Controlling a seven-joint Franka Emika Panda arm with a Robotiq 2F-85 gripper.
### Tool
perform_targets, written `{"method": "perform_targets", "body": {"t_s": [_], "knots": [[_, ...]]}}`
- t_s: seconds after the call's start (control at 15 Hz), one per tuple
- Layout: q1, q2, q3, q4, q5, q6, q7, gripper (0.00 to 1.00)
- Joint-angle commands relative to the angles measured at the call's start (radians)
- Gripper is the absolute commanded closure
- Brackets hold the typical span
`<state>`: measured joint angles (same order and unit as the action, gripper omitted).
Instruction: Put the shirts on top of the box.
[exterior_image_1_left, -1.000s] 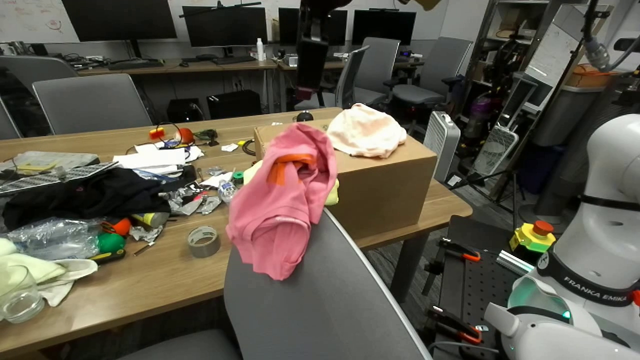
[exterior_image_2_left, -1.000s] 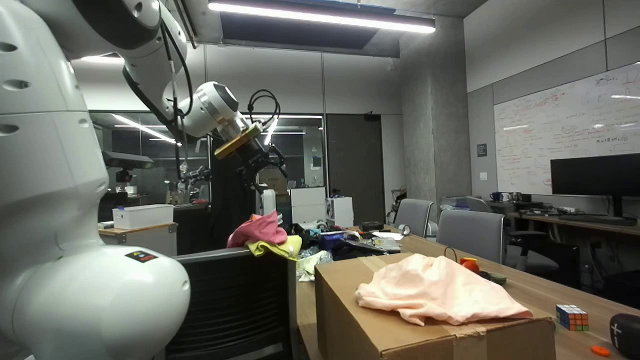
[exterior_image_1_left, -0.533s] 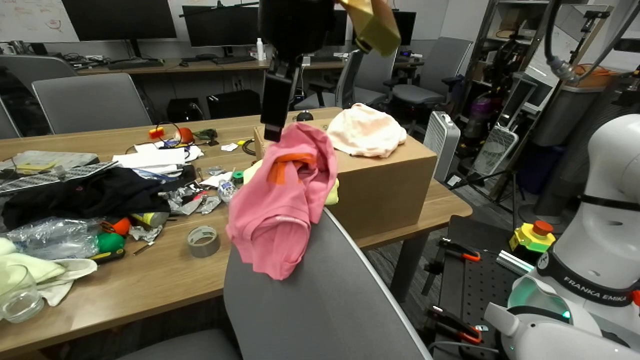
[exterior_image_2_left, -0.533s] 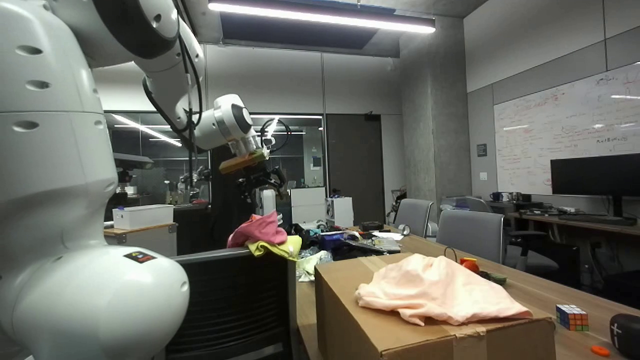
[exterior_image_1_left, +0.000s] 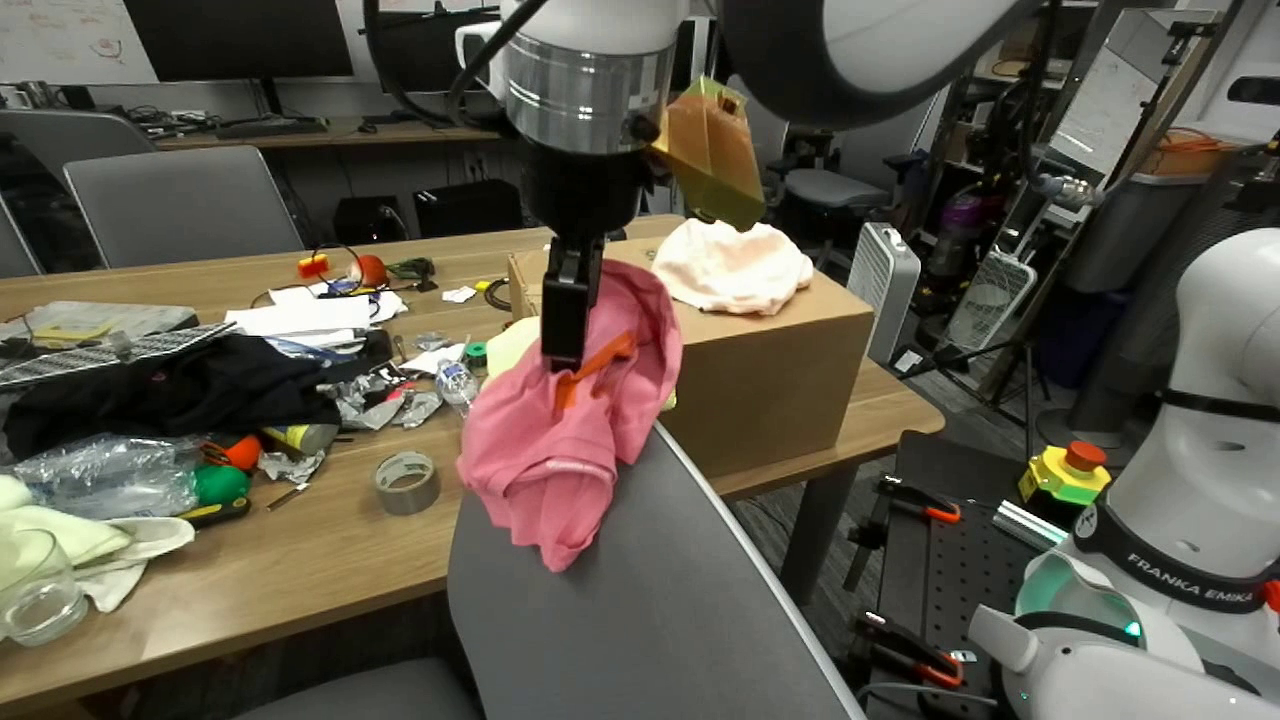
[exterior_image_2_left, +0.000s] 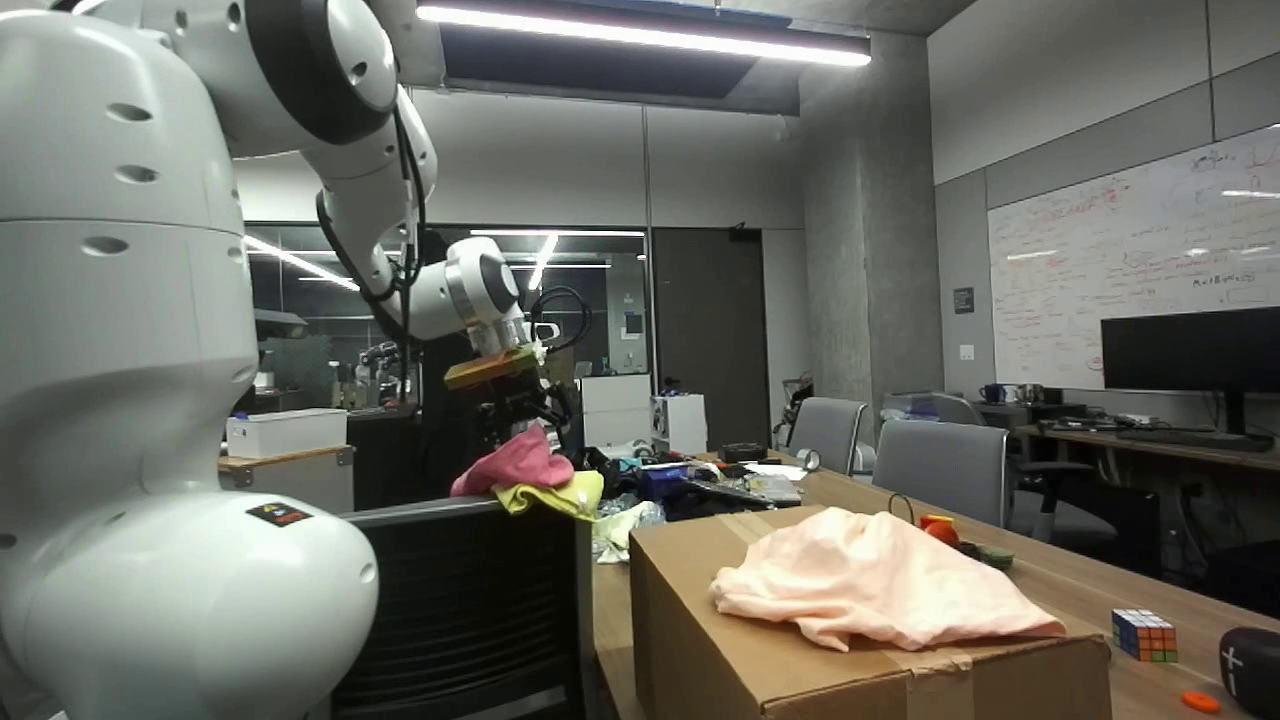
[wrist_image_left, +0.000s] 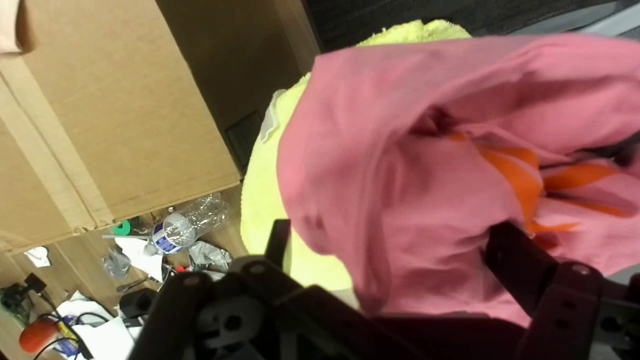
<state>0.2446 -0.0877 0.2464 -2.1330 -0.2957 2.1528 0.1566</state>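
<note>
A pink shirt with orange patches (exterior_image_1_left: 560, 460) is draped over the chair back. It also shows in the other views (exterior_image_2_left: 515, 462) (wrist_image_left: 425, 175). A yellow cloth (exterior_image_2_left: 565, 495) lies under it; its edge shows in the wrist view (wrist_image_left: 262, 200). A peach shirt (exterior_image_1_left: 735, 265) lies crumpled on the cardboard box (exterior_image_1_left: 770, 390); both appear in an exterior view, shirt (exterior_image_2_left: 880, 580) and box (exterior_image_2_left: 690, 610). My gripper (wrist_image_left: 391, 227) is open, fingers spread over the pink shirt. One finger touches and dents the pink fabric; the other is beside its edge, over the yellow cloth.
The grey chair (exterior_image_1_left: 660, 590) stands against the wooden table (exterior_image_1_left: 330, 560), beside the box. Clutter on the table includes a tape roll (exterior_image_1_left: 407, 483), a black cloth (exterior_image_1_left: 180, 395), a plastic bottle (wrist_image_left: 172, 232) and a glass (exterior_image_1_left: 40, 595). A Rubik's cube (exterior_image_2_left: 1145, 635) is near the box.
My gripper has come down from above onto the pink shirt. The shirt's top has been pushed down and its folds shifted slightly. The peach shirt and box have not moved.
</note>
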Motion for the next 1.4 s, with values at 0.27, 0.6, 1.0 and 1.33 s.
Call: {"method": "perform_targets", "body": {"t_s": [0.27,0.6,1.0,1.33], "knots": [[-0.002,0.02,0.011,-0.007,-0.016,0.005,-0.008,0.51],[0.002,0.01,0.019,-0.011,-0.018,0.003,-0.02,0.87],[0.01,-0.002,0.032,-0.011,-0.092,-0.026,-0.053,0.96],[0.033,-0.03,0.066,-0.013,-0.212,-0.086,-0.113,0.96]]}}
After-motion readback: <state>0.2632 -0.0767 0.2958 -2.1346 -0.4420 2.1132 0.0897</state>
